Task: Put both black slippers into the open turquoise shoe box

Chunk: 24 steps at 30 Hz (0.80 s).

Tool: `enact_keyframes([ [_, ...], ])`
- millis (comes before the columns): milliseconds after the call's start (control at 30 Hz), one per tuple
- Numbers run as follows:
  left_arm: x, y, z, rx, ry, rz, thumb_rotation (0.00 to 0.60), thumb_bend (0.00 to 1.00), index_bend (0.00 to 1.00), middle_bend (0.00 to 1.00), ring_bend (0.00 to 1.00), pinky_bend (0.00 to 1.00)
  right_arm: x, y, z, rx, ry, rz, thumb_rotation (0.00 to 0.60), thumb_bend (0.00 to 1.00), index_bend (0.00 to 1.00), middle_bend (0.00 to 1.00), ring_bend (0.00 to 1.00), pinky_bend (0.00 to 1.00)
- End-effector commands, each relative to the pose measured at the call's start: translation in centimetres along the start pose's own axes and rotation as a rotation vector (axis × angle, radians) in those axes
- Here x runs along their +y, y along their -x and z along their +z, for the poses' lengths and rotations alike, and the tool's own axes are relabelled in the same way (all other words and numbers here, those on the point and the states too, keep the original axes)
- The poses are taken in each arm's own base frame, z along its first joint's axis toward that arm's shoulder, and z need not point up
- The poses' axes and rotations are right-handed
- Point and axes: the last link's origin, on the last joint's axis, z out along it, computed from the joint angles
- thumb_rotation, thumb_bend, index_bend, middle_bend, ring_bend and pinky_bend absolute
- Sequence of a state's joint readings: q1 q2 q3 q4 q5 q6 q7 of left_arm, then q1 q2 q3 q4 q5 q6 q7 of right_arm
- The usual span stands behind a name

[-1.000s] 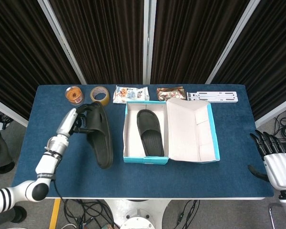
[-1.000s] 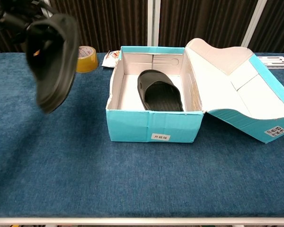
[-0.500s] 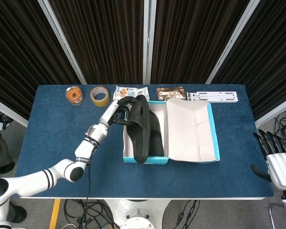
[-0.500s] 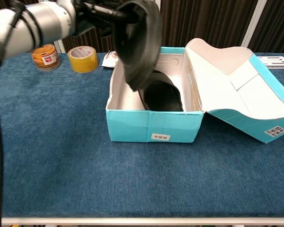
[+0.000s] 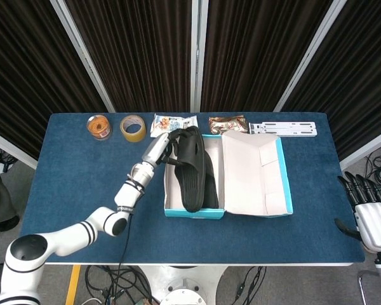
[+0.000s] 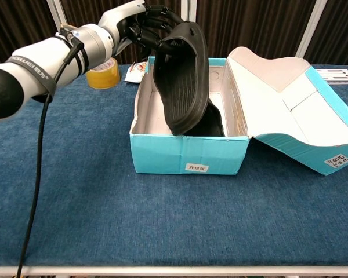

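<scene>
My left hand (image 5: 167, 143) (image 6: 144, 26) grips a black slipper (image 5: 192, 170) (image 6: 182, 81) by its strap end. The slipper hangs tilted, its lower end just above the front rim of the open turquoise shoe box (image 5: 174, 212) (image 6: 188, 155). A second black slipper (image 6: 214, 120) lies on the box floor, mostly hidden behind the held one. The box lid (image 5: 254, 173) (image 6: 290, 110) lies folded open to the right. My right hand (image 5: 367, 213) hovers off the table's right front corner, fingers apart, holding nothing.
Along the table's back edge stand an orange tape roll (image 5: 99, 126), a yellow tape roll (image 5: 133, 127) (image 6: 102, 75), two snack packets (image 5: 173, 121) (image 5: 227, 122) and a white bracket (image 5: 284, 128). Blue cloth (image 6: 162, 220) covers the table.
My left hand carried the slipper from the left of the box to over it. The slipper's lower end is now just above the box's front rim. My right hand stayed put.
</scene>
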<state>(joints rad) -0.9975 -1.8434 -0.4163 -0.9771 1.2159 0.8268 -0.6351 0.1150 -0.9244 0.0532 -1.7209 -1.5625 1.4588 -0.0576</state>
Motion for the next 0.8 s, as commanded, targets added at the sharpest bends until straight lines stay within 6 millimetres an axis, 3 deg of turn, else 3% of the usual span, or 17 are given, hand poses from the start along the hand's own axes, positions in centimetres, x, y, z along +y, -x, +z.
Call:
enact_keyframes([
  [33, -0.4, 0.0, 0.1, 0.032, 0.030, 0.022, 0.600, 0.15, 0.51, 0.53, 0.58, 0.79, 0.0, -0.1, 0.0, 0.002, -0.001, -0.001, 0.600, 0.11, 0.00, 0.03, 0.00, 0.11],
  [467, -3.3, 0.6, -1.0, 0.039, 0.080, 0.155, 0.600, 0.14, 0.51, 0.53, 0.57, 0.79, -0.3, -0.2, 0.0, 0.005, -0.003, -0.006, 0.600, 0.11, 0.00, 0.03, 0.00, 0.11],
  [567, -3.8, 1.0, -1.2, 0.027, 0.065, 0.135, 0.600, 0.14, 0.51, 0.54, 0.52, 0.77, -0.3, -0.3, 0.0, 0.004, -0.003, -0.006, 0.600, 0.11, 0.00, 0.03, 0.00, 0.12],
  [700, -4.2, 1.3, -1.3, -0.012, 0.029, 0.133, 0.600, 0.14, 0.52, 0.59, 0.39, 0.63, -0.3, -0.2, 0.0, 0.003, -0.004, -0.005, 0.600, 0.11, 0.00, 0.03, 0.00, 0.12],
  [800, -4.4, 1.3, -1.2, -0.043, -0.025, 0.127, 0.600, 0.14, 0.52, 0.59, 0.36, 0.56, -0.3, -0.2, 0.0, 0.002, -0.007, -0.003, 0.600, 0.11, 0.00, 0.03, 0.00, 0.12],
])
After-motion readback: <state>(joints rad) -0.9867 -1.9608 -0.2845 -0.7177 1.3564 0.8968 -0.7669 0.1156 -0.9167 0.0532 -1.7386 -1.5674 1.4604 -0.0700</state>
